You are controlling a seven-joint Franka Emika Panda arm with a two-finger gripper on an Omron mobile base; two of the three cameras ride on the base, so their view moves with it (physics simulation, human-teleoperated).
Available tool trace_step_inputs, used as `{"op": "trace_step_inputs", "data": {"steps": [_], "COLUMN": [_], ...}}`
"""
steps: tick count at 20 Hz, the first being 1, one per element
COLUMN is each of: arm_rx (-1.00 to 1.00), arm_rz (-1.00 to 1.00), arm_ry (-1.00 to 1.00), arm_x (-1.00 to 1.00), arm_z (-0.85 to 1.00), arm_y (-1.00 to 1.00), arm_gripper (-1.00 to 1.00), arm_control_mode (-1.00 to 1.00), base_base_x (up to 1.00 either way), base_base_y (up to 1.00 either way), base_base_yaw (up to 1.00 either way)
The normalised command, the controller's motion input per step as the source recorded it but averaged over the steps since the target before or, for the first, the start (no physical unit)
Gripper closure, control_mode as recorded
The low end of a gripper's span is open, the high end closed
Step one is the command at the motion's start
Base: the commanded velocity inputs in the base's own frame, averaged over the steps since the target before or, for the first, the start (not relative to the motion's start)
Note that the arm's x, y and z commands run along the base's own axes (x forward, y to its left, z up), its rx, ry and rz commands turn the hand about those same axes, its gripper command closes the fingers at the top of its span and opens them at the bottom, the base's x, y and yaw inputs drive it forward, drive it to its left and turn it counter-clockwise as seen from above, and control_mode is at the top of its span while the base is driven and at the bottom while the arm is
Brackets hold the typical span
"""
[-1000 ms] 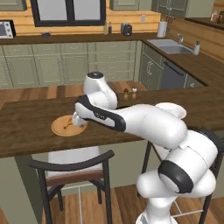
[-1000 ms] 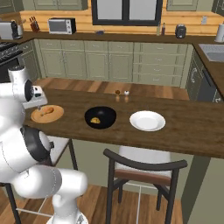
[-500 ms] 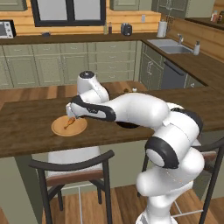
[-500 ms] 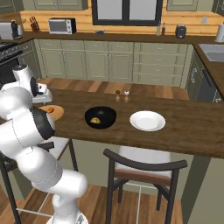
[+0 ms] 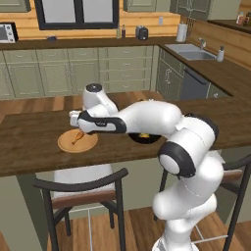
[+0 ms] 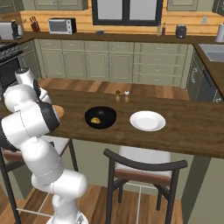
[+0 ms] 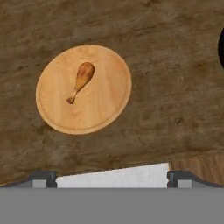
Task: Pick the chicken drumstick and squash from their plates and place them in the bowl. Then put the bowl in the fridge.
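The tan-brown chicken drumstick (image 7: 81, 78) lies on the wooden plate (image 7: 105, 103), bone end toward the lower left of the hand view. My gripper (image 7: 111, 177) hangs open above this plate (image 5: 65, 144), a little off to one side of the drumstick (image 5: 77, 137), with nothing between its fingertips (image 7: 43, 176). The hand (image 5: 77, 125) hovers high, toward the plate's near edge. The yellow-orange squash (image 6: 95, 120) sits inside the black bowl (image 6: 107, 114). The white plate (image 6: 148, 121) to the bowl's right is bare. The fridge is out of view.
Everything stands on a dark wooden counter (image 6: 188, 131). Two small shakers (image 6: 122, 92) sit at its far edge. Stools (image 6: 144, 168) stand along the near side. My arm hides part of the bowl (image 5: 147, 139) in the left base view.
The hand has swung left and come down slightly, ending above the wooden plate. The jaws stayed open. Drumstick, squash, bowl and plates have not moved.
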Motion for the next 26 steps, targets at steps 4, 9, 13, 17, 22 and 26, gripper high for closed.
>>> {"op": "trace_step_inputs", "data": {"steps": [4,9,13,17,22,26], "arm_rx": [0.04,0.07,0.06,0.0,-0.01,0.0], "arm_rz": [-0.25,-0.14,-0.04,-0.02,-0.01,-0.03], "arm_ry": [0.04,0.2,0.19,0.16,0.07,0.01], "arm_x": [0.49,0.71,0.67,0.58,0.23,0.22], "arm_z": [-0.23,-0.29,-0.18,-0.08,-0.24,-0.36], "arm_y": [0.0,0.0,0.11,0.13,0.4,0.32], "arm_gripper": [-1.0,-1.0,-1.0,-1.0,-1.0,-1.0], "arm_control_mode": [-1.0,-1.0,-1.0,-1.0,-1.0,-1.0], "base_base_x": [0.0,0.0,0.0,0.0,0.0,0.0], "base_base_y": [0.0,0.0,0.0,0.0,0.0,0.0], "base_base_yaw": [0.0,0.0,0.0,0.0,0.0,0.0]}}
